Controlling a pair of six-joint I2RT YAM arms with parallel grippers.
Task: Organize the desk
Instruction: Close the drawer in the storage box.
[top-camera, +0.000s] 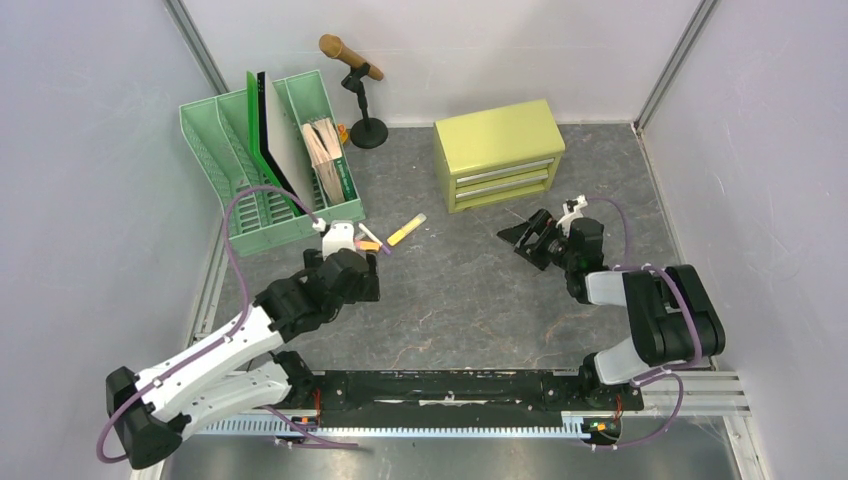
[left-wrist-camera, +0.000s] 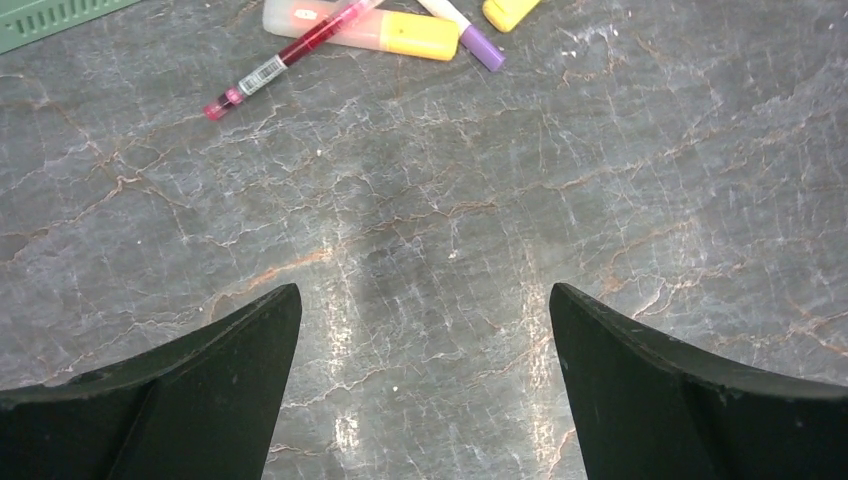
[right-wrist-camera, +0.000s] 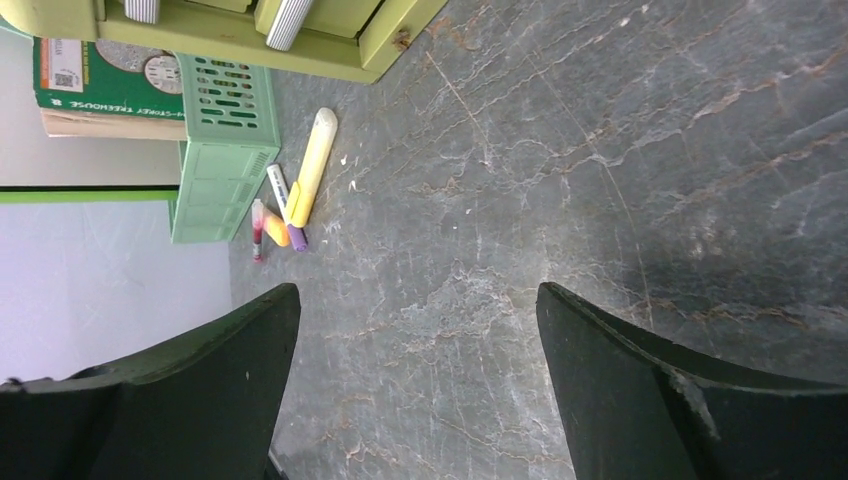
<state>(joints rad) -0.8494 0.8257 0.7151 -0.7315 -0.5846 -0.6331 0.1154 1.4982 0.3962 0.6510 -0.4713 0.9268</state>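
Grey, veined like stone, the bench (top-camera: 450, 310) fills the floor of the pale-walled cell, and its surface shows between both sets of jaws. My left tool (left-wrist-camera: 425, 300) hovers with its jaws wide, holding nothing, just on the near side of a small cluster of pens (left-wrist-camera: 400, 35). My right tool (right-wrist-camera: 418, 295) is wide and empty too, right of centre, near the front of the yellow-green drawer cabinet (top-camera: 498, 152). At the far left stands a green file rack (top-camera: 270, 170), with a microphone stand (top-camera: 368, 131) just to its right.

Pens (top-camera: 385, 240) lie on the desk (top-camera: 450, 310) between file rack (top-camera: 250, 160) and cabinet (top-camera: 498, 150).
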